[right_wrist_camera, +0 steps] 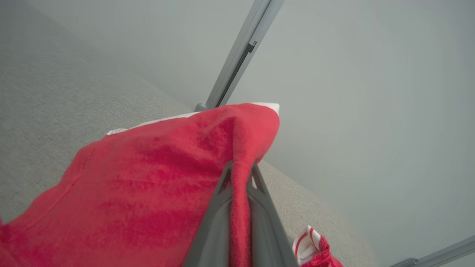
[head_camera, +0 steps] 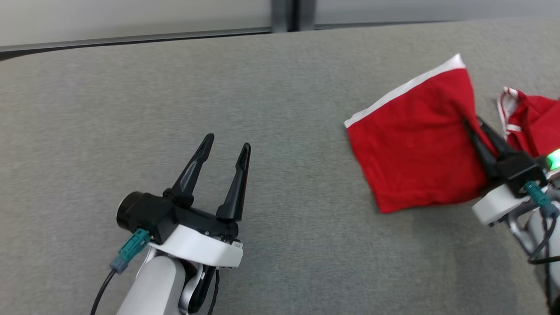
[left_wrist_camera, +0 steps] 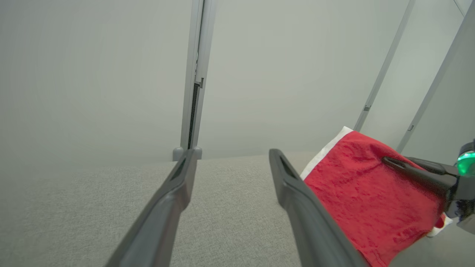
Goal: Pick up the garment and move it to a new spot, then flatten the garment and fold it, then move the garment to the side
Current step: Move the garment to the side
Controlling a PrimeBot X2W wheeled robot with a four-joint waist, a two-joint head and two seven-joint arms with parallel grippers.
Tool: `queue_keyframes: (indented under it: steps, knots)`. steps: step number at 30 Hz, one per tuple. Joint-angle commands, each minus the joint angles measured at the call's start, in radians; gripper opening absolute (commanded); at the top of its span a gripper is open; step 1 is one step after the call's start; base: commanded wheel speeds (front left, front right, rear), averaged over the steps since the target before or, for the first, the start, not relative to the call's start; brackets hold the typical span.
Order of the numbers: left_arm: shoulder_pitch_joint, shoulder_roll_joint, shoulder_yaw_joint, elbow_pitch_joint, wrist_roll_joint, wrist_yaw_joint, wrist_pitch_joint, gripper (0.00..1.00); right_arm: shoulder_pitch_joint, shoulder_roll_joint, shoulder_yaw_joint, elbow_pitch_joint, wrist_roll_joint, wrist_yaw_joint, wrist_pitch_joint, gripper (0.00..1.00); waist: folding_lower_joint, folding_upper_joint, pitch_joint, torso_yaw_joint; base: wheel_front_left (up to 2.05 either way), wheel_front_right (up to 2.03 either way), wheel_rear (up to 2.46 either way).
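Tabletop (head_camera: 175, 87): a grey, cloth-like surface that carries everything in the head view.
Wall (head_camera: 131, 17): pale panels behind the far edge of the tabletop, joined by a grey post.
Garment (head_camera: 415, 148): red with a white border, above the right part of the tabletop. The whole folded garment is raised. A separate red garment with red and white striped trim lies further to the right.
Left end effector (head_camera: 228, 141): the fingers are spread apart and hold nothing. It is above bare tabletop, well apart from the garment.
Right end effector (head_camera: 471, 120): the fingers are pressed together and pinch a red fold at the right edge of the raised garment.
Green light (head_camera: 554, 158): it glows on the right wrist.
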Motion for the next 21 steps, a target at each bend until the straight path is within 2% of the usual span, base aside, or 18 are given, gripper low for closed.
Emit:
queue_keyframes:
  steps: [1,6,12,17,21]
  knots:
    - [-0.023,0.004,0.002,-0.004,0.011,-0.005,0.001,1.0,-0.026,-0.032,0.017,-0.013,-0.002,-0.002,0.001,0.0,0.0,-0.0001,0.047,-0.07,0.0,0.0,0.0]
    - [-0.073,0.004,-0.023,-0.008,0.046,-0.016,0.0,1.0,-0.094,-0.178,0.068,-0.021,0.034,-0.002,0.027,0.0,0.0,-0.0001,0.114,-0.15,0.0,0.0,0.0]
    - [-0.135,0.004,-0.053,-0.003,0.086,-0.026,0.0,1.0,-0.165,-0.314,0.092,0.012,0.081,-0.002,0.055,0.0,0.0,-0.0001,0.2,-0.208,0.0,0.0,0.0]
    - [-0.178,0.009,-0.073,0.0,0.103,-0.025,0.0,1.0,-0.204,-0.371,0.068,0.083,0.087,-0.002,0.061,0.0,0.0,-0.0001,0.259,-0.221,0.0,0.0,0.0]
    - [-0.203,0.023,-0.096,-0.001,0.094,-0.026,0.0,1.0,-0.23,-0.38,0.02,0.141,0.083,-0.002,0.067,0.0,0.0,-0.0001,0.293,-0.217,0.0,0.0,0.0]
